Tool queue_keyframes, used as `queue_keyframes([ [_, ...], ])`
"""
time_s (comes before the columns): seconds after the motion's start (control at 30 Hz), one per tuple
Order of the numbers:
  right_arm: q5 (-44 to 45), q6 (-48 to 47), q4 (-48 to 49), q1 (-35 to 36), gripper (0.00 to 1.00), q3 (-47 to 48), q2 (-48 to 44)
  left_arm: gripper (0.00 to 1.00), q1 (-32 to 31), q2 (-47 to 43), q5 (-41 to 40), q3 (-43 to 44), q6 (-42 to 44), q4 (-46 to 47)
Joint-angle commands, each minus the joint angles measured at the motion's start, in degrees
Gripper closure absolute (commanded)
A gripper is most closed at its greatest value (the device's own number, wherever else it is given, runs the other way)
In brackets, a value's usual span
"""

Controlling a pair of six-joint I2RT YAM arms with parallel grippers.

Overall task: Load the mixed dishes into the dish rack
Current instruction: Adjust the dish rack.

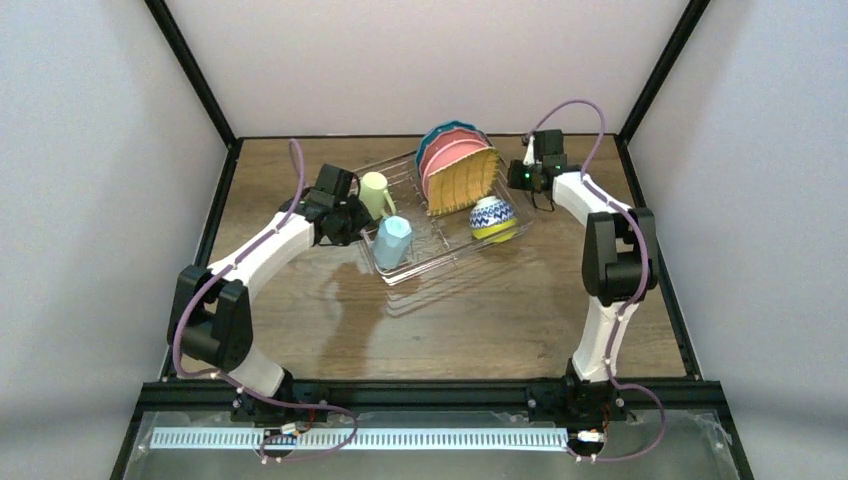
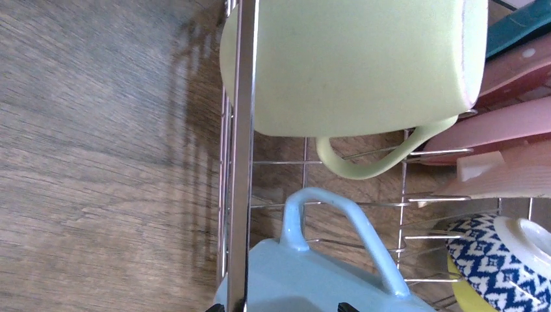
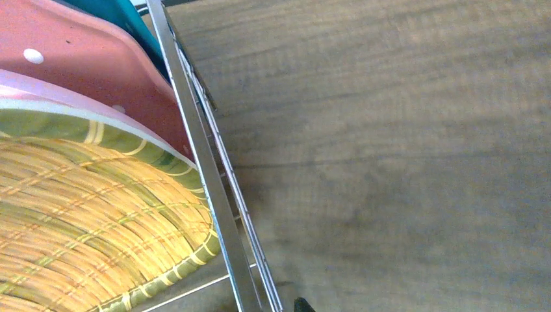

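I find nothing readable in any of my views: no lettering, brand or number. The bowl (image 2: 481,257) carries only a blue zigzag pattern, the red plate (image 3: 91,78) white dots.

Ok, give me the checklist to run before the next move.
1. Left gripper open: ok.
2. Left gripper clear of blue mug: cannot tell; its tips sit right beside it.
3. Green mug standing in rack: ok.
4. Plates on edge, woven plate in front: ok.
5. Patterned bowl foot-up in rack: ok.
6. Right gripper open: cannot tell; it sits just outside the middle of the rack's right side.
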Motion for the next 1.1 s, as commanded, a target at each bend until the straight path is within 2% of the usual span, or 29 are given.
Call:
queue_keyframes([
  [0.0,7.11,9.08,-10.52,0.78,0.99,-8.4,-3.54,0.0,-0.24,0.32,-3.03,0.34,2.25,-2.0],
  [0.33,12.06,18.99,-9.4,4.5,0.99,-23.74,-18.27,0.01,-0.17,0.26,-7.55,1.94,3.36,-2.02],
  [0.6,13.66,25.47,-9.01,5.31,0.99,-31.53,-25.89,0.01,-0.17,1.59,-10.55,3.16,5.03,-1.31],
  [0.83,15.33,29.73,-9.25,7.29,0.99,-35.16,-29.15,0.01,-0.22,4.15,-10.43,6.64,8.44,-0.97],
  [1.07,16.28,29.41,-9.72,7.29,0.99,-34.65,-29.59,0.01,-0.18,5.45,-9.19,6.85,9.58,-0.86],
])
